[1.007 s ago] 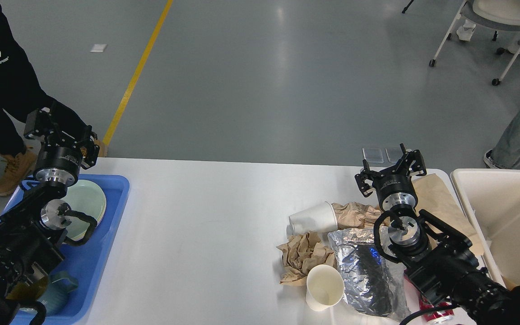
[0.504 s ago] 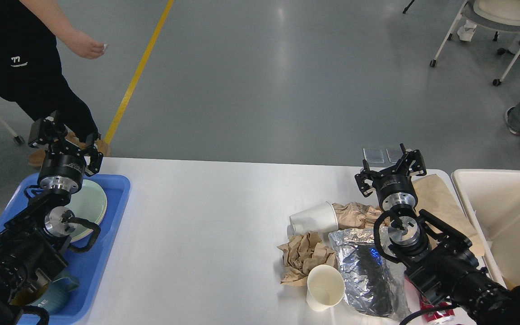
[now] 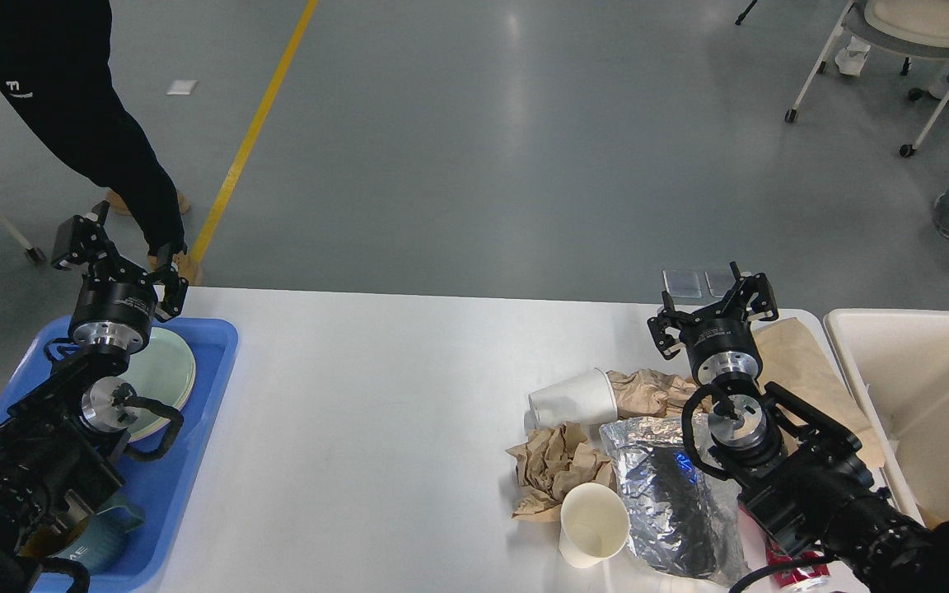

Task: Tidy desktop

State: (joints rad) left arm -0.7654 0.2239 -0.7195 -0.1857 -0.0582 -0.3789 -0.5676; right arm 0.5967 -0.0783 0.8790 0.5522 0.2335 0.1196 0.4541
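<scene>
The white desktop [image 3: 376,412] carries litter at its right side: a tipped white paper cup [image 3: 573,399], another paper cup [image 3: 591,524] near the front, crumpled brown paper [image 3: 555,468], a second brown wad [image 3: 652,390], a silver foil bag [image 3: 672,494] and a flat brown paper bag [image 3: 804,362]. My right gripper [image 3: 712,311] is open and empty above the back right of the desktop, behind the litter. My left gripper [image 3: 119,262] is open and empty above the far edge of the blue tray [image 3: 203,387].
The blue tray holds a pale green plate [image 3: 165,371] and a teal mug [image 3: 104,539]. A cream bin [image 3: 919,395] stands at the right. A red can [image 3: 800,572] shows under my right arm. A person in black [image 3: 79,107] stands behind the tray.
My left gripper has shifted slightly down and right. The person behind the tray has moved and straightened up. My right arm and the litter have not moved.
</scene>
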